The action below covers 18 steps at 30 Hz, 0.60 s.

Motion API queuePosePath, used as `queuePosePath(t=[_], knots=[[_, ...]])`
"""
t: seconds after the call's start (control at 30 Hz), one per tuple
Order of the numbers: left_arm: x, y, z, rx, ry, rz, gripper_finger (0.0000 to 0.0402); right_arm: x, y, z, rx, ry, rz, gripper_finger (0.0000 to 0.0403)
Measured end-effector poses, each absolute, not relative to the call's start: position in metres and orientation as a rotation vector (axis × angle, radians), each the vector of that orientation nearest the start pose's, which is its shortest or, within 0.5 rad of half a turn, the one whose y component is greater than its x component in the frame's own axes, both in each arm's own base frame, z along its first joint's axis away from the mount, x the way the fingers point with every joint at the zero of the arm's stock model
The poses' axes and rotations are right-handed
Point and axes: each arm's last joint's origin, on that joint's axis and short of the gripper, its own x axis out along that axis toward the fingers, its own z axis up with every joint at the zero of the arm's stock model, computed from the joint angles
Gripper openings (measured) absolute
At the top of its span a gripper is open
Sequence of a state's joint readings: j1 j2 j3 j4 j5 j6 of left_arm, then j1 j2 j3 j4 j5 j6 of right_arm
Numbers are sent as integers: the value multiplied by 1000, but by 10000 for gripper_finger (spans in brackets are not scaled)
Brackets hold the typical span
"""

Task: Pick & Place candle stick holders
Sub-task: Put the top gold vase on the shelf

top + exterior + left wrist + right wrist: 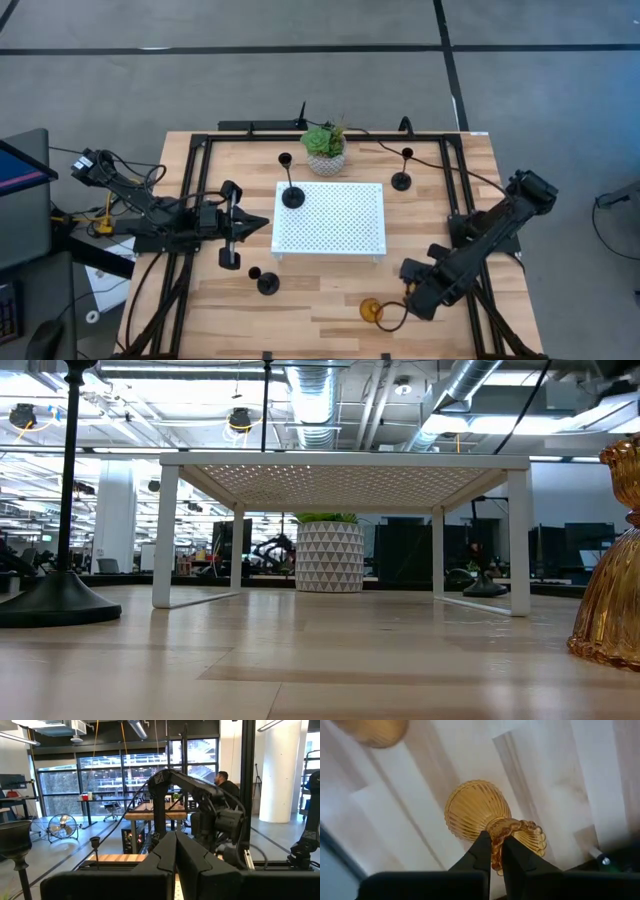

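Observation:
A white perforated shelf [330, 220] stands mid-table. One tall black holder [292, 195] stands by its round base on the shelf's far left corner. Another tall black holder [401, 181] stands on the table by the shelf's far right corner. A shorter black holder [268, 283] stands near the front, and shows large in the low view [55, 600]. My right gripper [392, 312] is shut on an amber holder [372, 310] at the front right. My left gripper [262, 224] is shut and empty, left of the shelf and pointing at it. My right gripper pinches the amber holder's scalloped rim between its two fingers [479, 851], at the top of the cup. The fingers slant down from the table's right and lie at the cup's rim. In the low view the base [605, 640] rests on the table.
A green plant in a white patterned pot [325, 152] stands at the far edge behind the shelf. A blurred amber shape [370, 730] shows at the edge of the right wrist view. Black frame rails run along the table's sides. Bare wood lies in front of the shelf.

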<state>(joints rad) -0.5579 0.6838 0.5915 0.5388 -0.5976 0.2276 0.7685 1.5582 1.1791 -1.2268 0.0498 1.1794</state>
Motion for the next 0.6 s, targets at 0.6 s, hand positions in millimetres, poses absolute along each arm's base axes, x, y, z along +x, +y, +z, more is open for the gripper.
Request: queuePosePath(t=[0.6], knots=[[134,-64,347,-19,-367,81,7,176,171,309,259,1363,-564,9]])
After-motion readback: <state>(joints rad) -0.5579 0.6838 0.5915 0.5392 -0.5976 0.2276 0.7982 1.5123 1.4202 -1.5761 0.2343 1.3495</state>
